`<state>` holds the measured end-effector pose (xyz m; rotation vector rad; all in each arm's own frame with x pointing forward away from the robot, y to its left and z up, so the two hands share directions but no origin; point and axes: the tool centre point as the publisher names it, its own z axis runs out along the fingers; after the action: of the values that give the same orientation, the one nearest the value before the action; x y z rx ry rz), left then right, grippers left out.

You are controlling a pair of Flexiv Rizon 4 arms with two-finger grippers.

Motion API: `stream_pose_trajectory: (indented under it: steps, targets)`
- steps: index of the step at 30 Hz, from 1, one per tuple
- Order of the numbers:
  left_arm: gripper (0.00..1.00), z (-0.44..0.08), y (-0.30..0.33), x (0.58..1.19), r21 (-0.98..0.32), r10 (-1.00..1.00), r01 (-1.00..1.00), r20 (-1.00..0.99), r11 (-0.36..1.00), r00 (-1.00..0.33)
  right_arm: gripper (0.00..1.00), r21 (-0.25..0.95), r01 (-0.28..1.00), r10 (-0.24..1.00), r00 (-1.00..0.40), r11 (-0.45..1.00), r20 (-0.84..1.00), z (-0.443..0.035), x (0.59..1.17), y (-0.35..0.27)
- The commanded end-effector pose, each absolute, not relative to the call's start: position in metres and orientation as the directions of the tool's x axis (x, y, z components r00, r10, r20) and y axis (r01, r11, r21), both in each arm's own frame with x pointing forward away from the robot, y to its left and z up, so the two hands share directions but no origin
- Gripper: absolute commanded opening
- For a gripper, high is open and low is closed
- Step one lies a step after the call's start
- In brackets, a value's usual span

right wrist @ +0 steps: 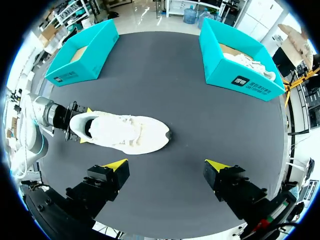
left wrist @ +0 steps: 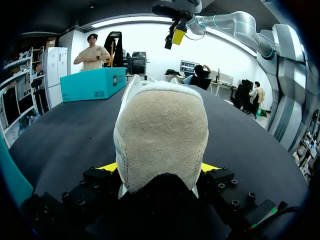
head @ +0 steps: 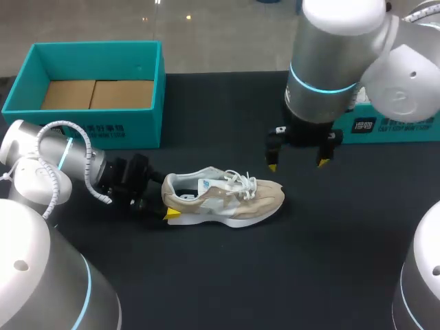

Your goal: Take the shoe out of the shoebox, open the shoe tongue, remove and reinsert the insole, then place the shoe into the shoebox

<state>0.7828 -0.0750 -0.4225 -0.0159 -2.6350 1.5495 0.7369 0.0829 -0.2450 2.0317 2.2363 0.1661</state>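
A beige and white sneaker (head: 223, 199) lies on its sole on the black table, toe toward my right side. My left gripper (head: 168, 201) is shut on its heel: in the left wrist view the heel (left wrist: 160, 135) fills the gap and both yellow tips press its sides. The right gripper (head: 298, 165) hangs open above the table, just beyond the toe, with nothing between its fingers. From the right wrist view, the sneaker (right wrist: 125, 132) lies ahead of the right gripper (right wrist: 166, 165), with the left gripper (right wrist: 86, 125) at its heel.
A teal shoebox (head: 137, 130) with a bare cardboard floor stands at the back left. A second teal box (right wrist: 240, 80) with the other sneaker inside stands at the back right, partly behind my right arm.
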Motion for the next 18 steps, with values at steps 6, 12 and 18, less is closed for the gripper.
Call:
stream_pose_trajectory:
  steps: [6,12,18]
  targets:
    - [0.00,-0.428,-0.078,0.785,-0.870,0.052,-0.034,0.069,0.491,-0.996,1.00,0.115,0.981,0.987,-0.161,0.158,0.017,-0.247,0.737,0.118]
    - [0.00,-0.428,-0.078,0.785,-0.870,0.052,-0.034,0.069,0.491,-0.996,1.00,0.115,0.981,0.987,-0.161,0.158,0.017,-0.247,0.737,0.118]
    - [0.00,-0.428,-0.078,0.785,-0.870,0.052,-0.034,0.069,0.491,-0.996,1.00,0.136,0.985,0.992,-0.113,0.105,0.054,-0.247,0.732,0.128]
